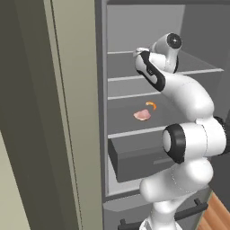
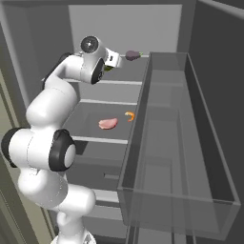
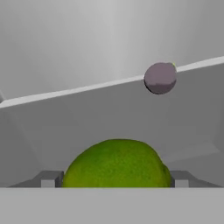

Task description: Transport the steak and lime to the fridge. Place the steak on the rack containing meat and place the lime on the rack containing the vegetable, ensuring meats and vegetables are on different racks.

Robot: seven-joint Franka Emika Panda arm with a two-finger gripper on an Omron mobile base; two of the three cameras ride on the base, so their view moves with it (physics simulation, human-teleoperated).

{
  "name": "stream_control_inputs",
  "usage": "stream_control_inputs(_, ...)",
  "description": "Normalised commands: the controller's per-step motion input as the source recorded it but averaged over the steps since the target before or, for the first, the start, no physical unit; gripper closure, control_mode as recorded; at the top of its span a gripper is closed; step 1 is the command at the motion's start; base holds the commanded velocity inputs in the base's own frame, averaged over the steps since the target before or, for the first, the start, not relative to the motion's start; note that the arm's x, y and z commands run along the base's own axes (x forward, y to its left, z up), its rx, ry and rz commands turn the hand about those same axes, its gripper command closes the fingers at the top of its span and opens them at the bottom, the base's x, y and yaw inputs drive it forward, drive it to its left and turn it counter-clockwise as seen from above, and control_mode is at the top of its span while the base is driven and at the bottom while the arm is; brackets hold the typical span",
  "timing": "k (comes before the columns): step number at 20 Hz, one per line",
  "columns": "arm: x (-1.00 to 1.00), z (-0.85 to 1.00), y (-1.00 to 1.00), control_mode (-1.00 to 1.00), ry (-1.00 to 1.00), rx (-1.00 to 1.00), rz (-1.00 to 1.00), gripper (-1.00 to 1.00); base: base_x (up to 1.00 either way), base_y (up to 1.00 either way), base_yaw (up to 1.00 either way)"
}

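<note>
green lime (image 3: pixel 117 163), its underside cut off, sits between the parted pincer (image 3: pixel 117 179) tips

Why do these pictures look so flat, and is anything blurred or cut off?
Left base view: even, soft light, only a faint shadow under the steak. Right base view: the clear door bin hazes what lies behind it. Hand view: the lime looms large, cut off at the bottom; the grey-purple vegetable looks slightly soft.

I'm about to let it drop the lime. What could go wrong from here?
The lime is round and sits between wide jaws: on a flat shelf it may roll, perhaps into the purple vegetable ahead. If it rolls off, it may drop toward the steak on the shelf below.
</note>
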Motion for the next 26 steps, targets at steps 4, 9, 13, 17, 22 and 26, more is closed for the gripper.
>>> stream_control_inputs(4,0.0,0.0,0.0,-1.0,-0.02,0.0,0.0,-1.0,0.0,0.0,0.0)
stream_control_inputs(9,-0.03,0.0,0.0,-1.0,-0.07,0.0,0.0,-1.0,0.0,0.0,0.0)
stream_control_inputs(13,-0.24,0.04,0.0,-1.0,-0.06,0.0,0.0,-1.0,0.0,0.0,0.0)
stream_control_inputs(17,-0.61,0.04,0.0,-1.0,-0.08,0.0,0.0,-1.0,0.0,0.0,0.0)
stream_control_inputs(22,-0.88,0.03,0.0,-1.0,-0.05,0.0,0.0,-1.0,0.0,0.0,0.0)
stream_control_inputs(26,-1.0,0.05,0.01,-1.0,0.0,0.0,0.0,-1.0,0.0,0.0,0.0)
